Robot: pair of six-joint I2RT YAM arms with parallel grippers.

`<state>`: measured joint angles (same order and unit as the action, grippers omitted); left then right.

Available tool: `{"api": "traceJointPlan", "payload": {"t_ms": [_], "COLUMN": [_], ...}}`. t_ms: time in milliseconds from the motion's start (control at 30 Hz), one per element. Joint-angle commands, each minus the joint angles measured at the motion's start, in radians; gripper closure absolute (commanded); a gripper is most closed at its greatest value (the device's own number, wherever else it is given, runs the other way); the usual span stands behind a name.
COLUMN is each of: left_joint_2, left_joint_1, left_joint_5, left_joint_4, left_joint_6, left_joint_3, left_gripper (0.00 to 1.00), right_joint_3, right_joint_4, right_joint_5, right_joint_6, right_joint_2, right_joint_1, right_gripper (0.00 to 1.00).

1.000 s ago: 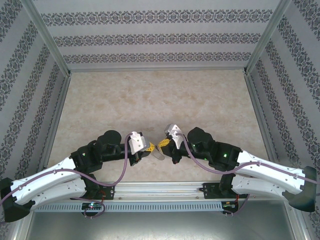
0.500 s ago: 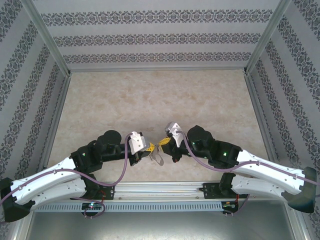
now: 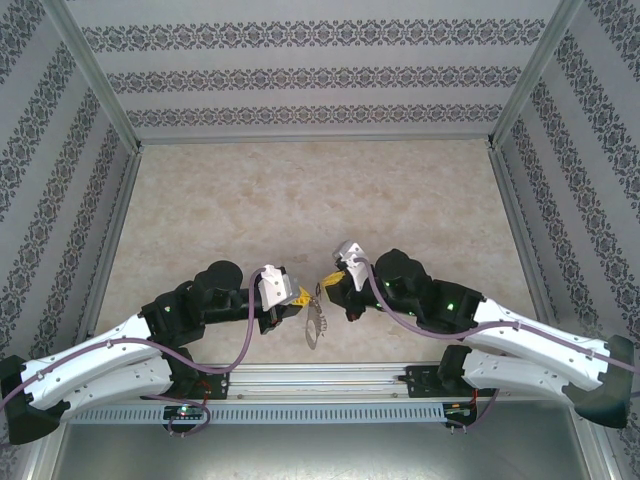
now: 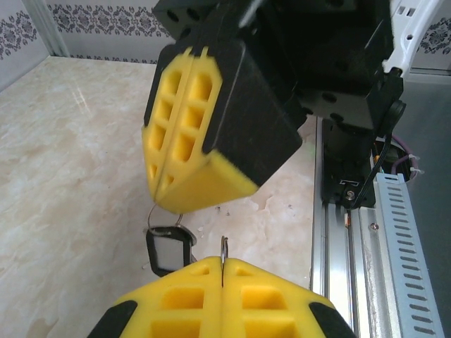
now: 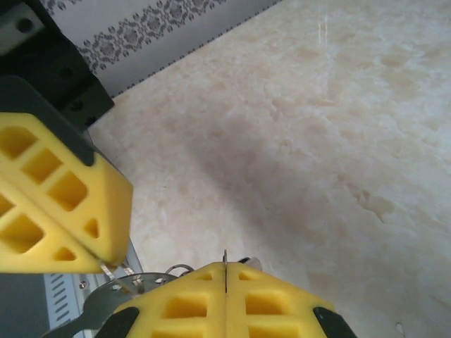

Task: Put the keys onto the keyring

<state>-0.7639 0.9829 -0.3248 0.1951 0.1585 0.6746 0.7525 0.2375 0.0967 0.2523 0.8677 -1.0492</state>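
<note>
Pale marbled table (image 3: 300,190), boxed in by patterned walls (image 3: 320,70). Both arms fold inward, their wrists meeting near the front edge. The left gripper (image 3: 299,296) pinches tight on the key's thin metal loop, the right gripper (image 3: 326,288) on the thin keyring (image 3: 315,325); the key (image 4: 168,250) dangles just under the left fingertips

No legible text, labels, brand marks, numbers or signs on any surface in the three views. The dark bands on the wall panels (image 3: 300,78) are repeating ornament, not lettering.
</note>
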Motion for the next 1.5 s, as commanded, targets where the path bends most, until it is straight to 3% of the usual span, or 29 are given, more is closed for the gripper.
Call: {"api": "traceJointPlan", "payload": {"t_ms": [0,367,733,1467], "left_joint_2": [0.027,0.038,0.037,0.017], "left_joint_1": [0.011,0.011,0.011,0.011], "left_joint_5": [-0.003,-0.12,-0.211,-0.215], "left_joint_4": [-0.028,-0.054,-0.057,-0.061], "left_joint_6": [0.022,0.01,-0.002,0.001], "left_joint_3": [0.015,0.007,0.008,0.009], "left_gripper": [1.0,1.0,1.0,1.0], "right_joint_3": [-0.041,-0.095,-0.193,-0.181], "right_joint_4": [-0.024,-0.067,-0.17,-0.17], "right_joint_5": [0.04,0.114,0.097,0.138], "right_joint_6": [-0.041,-0.191,-0.323,-0.367], "right_joint_2": [-0.083,-0.161,-0.264,-0.233], "right_joint_1": [-0.004,-0.047,-0.108,-0.135], "right_gripper": [1.0,1.0,1.0,1.0]}}
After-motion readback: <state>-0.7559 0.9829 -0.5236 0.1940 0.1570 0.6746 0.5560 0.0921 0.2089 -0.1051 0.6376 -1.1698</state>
